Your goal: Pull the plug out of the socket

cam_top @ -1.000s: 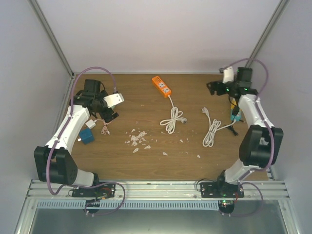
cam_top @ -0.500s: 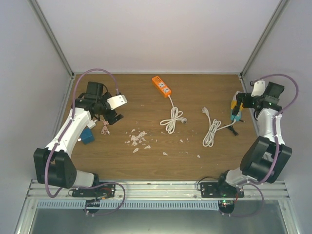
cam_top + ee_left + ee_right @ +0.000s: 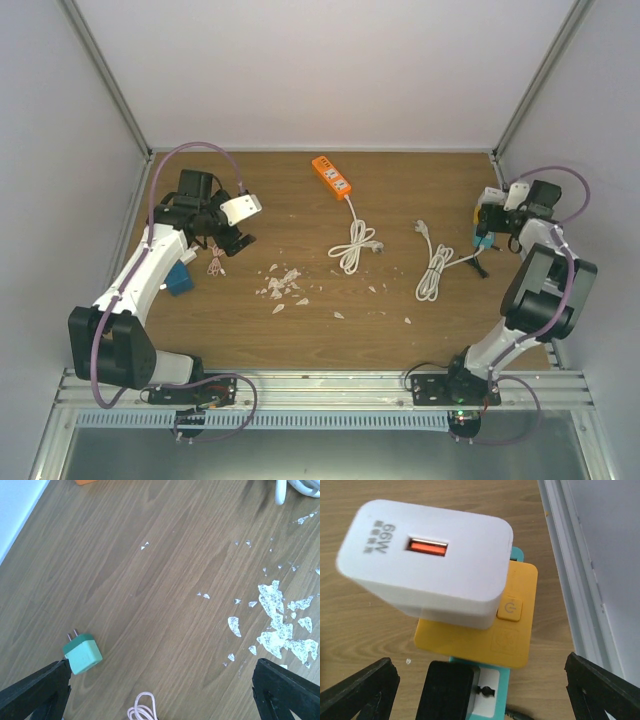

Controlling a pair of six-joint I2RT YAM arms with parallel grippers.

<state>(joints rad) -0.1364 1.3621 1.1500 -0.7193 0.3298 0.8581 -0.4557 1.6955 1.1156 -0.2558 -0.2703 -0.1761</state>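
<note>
**Q:** What is the state of the left gripper [image 3: 161,680]?
**A:** Its fingers are spread and hold nothing. It hangs over the table [image 3: 125,580], with a green adapter [image 3: 82,653] near its left finger and paper scraps [image 3: 280,625] further right. It has no part in this step, so it is best kept where it is.

**Q:** Where is the plug?
**A:** It is at the table's right edge. In the right wrist view, the white plug [image 3: 427,562] sits in the yellow socket [image 3: 480,640]. The socket appears to ride on a teal strip [image 3: 518,555], and a black plug [image 3: 447,692] fills the neighbouring outlet.

**Q:** What is the state of the right gripper [image 3: 480,670]?
**A:** Its jaws are wide apart, with one finger showing at each side of the view. Neither finger touches the plug.

**Q:** What is the recommended procedure?
**A:**
1. Lower the gripper until the pads bracket the plug's flat sides, close to its base.
2. Close the jaws firmly.
3. Pull straight along the pin axis, without twisting.

Nothing visible holds the socket down, so it will probably rise with the plug. A short, sharp pull should help, as should bracing the strip against the side rail [image 3: 560,555]. Avoid the black plug.
</note>
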